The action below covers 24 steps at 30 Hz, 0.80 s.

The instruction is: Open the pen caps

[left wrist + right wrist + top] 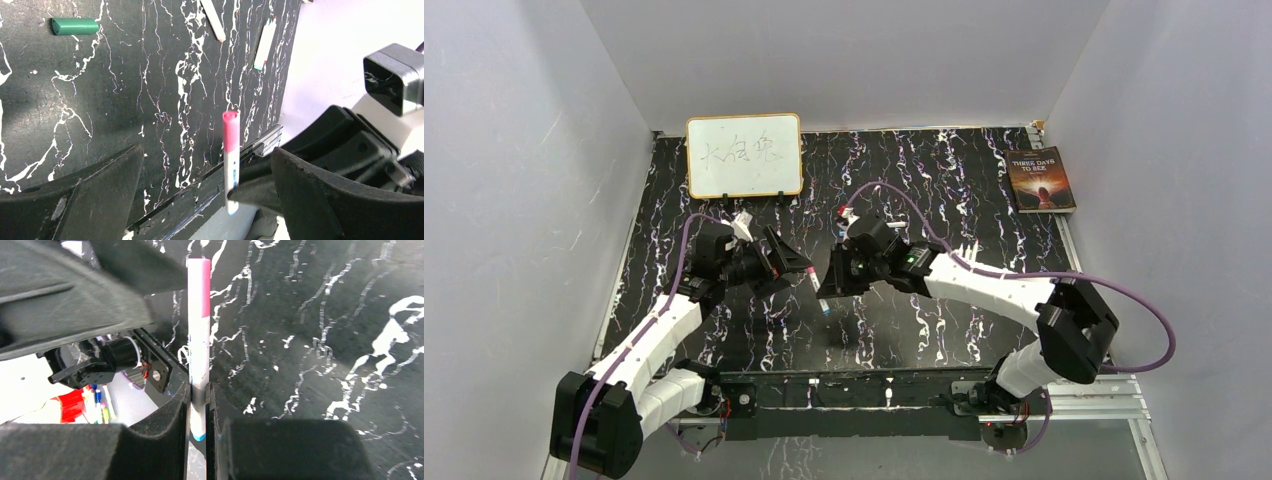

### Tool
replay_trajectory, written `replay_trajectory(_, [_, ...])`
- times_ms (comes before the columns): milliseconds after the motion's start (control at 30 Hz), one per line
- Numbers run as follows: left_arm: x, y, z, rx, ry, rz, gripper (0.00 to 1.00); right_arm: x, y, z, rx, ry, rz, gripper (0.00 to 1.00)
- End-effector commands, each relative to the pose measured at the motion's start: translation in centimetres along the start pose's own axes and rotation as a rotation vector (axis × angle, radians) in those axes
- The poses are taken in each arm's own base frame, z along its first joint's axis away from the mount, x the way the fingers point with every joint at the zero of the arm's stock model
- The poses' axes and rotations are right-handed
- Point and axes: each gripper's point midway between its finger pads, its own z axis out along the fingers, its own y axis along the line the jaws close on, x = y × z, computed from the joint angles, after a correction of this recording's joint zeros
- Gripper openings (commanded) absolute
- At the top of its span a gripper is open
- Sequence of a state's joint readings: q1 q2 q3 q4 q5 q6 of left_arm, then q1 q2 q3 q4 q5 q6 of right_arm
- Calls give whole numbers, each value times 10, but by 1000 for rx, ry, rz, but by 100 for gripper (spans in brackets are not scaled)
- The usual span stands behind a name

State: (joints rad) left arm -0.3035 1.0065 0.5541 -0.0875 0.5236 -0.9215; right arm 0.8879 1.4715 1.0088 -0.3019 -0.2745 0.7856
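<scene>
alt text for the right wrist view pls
The right gripper is shut on a white pen with its pink cap on. The left gripper's finger sits blurred beside the cap, above a black marbled table.

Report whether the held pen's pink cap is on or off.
On. The pink cap covers the end of the pen clamped in the right gripper, no gap showing.

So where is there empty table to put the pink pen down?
Bare table lies at the front middle, and along the back between the whiteboard and the book. It is crowded in the centre, where the open left hand and the right hand meet around the pen.
</scene>
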Motion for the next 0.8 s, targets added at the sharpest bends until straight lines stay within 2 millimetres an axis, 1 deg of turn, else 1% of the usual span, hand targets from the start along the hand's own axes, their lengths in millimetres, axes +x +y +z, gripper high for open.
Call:
replay_trajectory(0, [2,-1,1,13,6,-6,98,-21,52,-1,-107,-82,-45,0])
replay_trajectory(200, [3,0,2,11,4,-8,98,-14,72,5,-131,-68,-70,0])
replay_trajectory(300, [4,1,2,9,7,-9,98,-12,76,9,-132,-63,-76,0])
replay_trajectory(367, [4,1,3,10,7,-11,96,-11,76,11,-124,-63,-75,0])
replay_trajectory(400, [4,1,3,11,8,-13,93,-11,75,11,-120,-65,-72,0])
replay_trajectory(467, [5,2,3,9,12,-14,82,-12,73,11,-113,-69,-71,0])
replay_trajectory(567, [6,4,3,5,14,-20,68,-12,70,12,-97,-74,-70,0])
replay_trajectory(733, [9,8,4,-5,21,-26,51,-14,69,9,-88,-85,-70,0])
replay_trajectory(767, [9,9,4,-7,22,-27,48,-13,69,9,-89,-83,-70,0])
